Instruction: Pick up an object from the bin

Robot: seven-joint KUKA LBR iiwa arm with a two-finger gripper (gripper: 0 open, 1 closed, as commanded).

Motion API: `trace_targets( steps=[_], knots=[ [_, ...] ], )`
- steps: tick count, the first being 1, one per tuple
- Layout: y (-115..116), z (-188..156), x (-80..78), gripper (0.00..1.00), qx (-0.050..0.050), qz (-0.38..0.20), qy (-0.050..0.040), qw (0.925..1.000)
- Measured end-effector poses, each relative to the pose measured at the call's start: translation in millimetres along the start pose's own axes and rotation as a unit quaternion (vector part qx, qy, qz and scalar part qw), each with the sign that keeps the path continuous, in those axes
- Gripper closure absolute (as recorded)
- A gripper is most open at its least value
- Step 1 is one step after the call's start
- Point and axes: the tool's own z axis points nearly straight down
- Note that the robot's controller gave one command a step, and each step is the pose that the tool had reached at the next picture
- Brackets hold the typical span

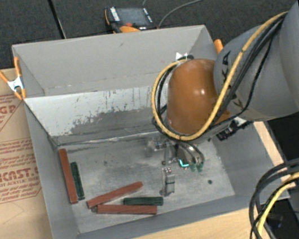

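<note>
Tool [167,183] near a bar [143,201]; short, flat, dark green.

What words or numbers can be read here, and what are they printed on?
"CAST.GP": large red print on the brown cardboard sheet left of the grey metal bin.
"CELL-CAST ACRYLIC SHEET": small red line lower on that cardboard, barely legible.
Other small red lines there: too blurred.
Flat red and dark green sticks, robot arm: no writing seen.
</note>
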Motion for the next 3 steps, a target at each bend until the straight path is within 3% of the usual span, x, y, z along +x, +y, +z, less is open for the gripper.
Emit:
trace_targets(
  steps=[1,2,3],
  knots=[
    [42.0,76.1,29.5,0.0,0.0,-0.009,0.0006,1.0],
    [40.0,68.9,25.2,1.0,0.0,-0.007,-0.004,1.0],
    [86.1,-52.9,15.3,1.0,0.001,-0.224,-0.0069,0.9745]
  ],
)
